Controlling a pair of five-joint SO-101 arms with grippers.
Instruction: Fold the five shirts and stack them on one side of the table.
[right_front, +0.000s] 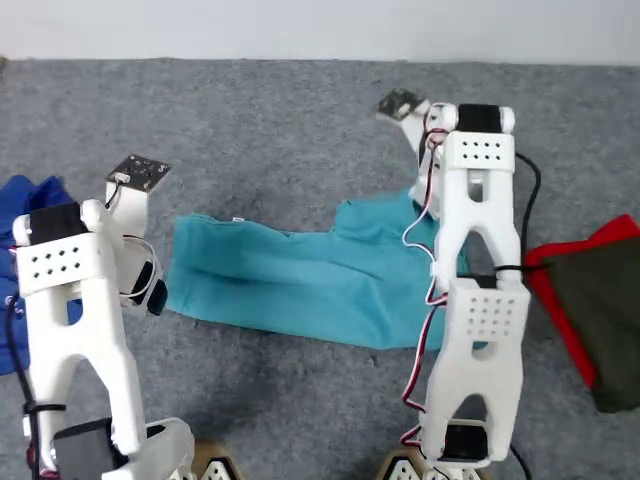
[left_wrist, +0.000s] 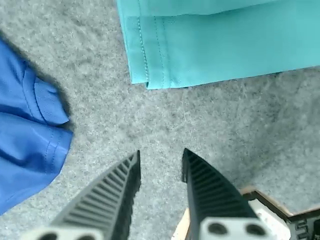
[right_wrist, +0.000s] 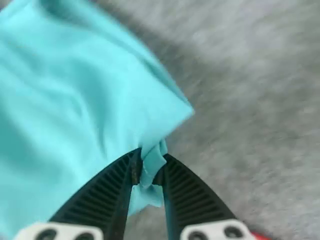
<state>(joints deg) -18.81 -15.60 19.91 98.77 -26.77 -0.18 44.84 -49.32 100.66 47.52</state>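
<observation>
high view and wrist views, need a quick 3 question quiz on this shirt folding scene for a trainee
1. True or false: the right end effector is shut on an edge of the teal shirt.
2. Which thing lies on the table close to the left end effector? A) a blue shirt B) a yellow towel C) a mug
3. Fill in: the left end effector is ___ and holds nothing.

Key: 1 true; 2 A; 3 open
</observation>
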